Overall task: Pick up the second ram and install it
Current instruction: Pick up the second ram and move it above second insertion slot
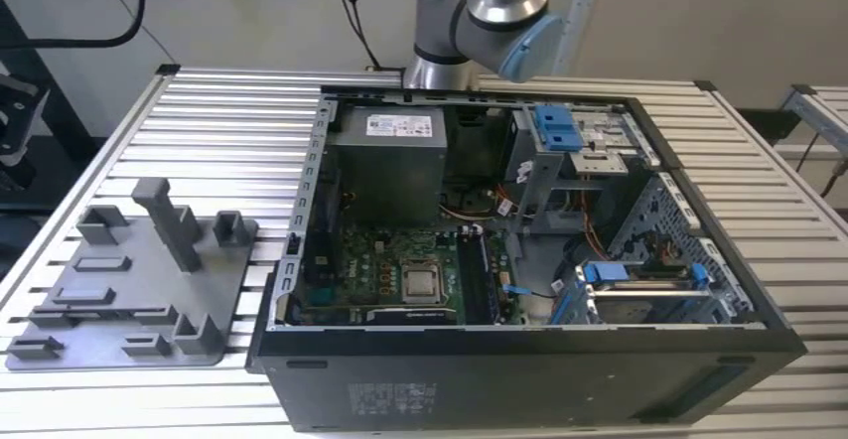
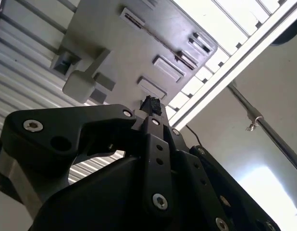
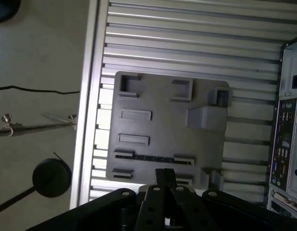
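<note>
the black gripper sits closest in both wrist views, its fingers drawn together into a narrow point with nothing seen between them. it hangs apart from the grey tray. the second ram lies edge-on as a slim dark strip in the tray. the tray rests on the ribbed metal table, at the exterior view's left of the open computer case.

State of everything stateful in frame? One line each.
second ram: standing edge-up in the grey tray, not gripped.
grey tray: flat on the slatted table.
computer case: on its side, side panel off.
CPU: seated in socket, no cooler on it.
gripper: hovering above the tray, by the ram.
</note>
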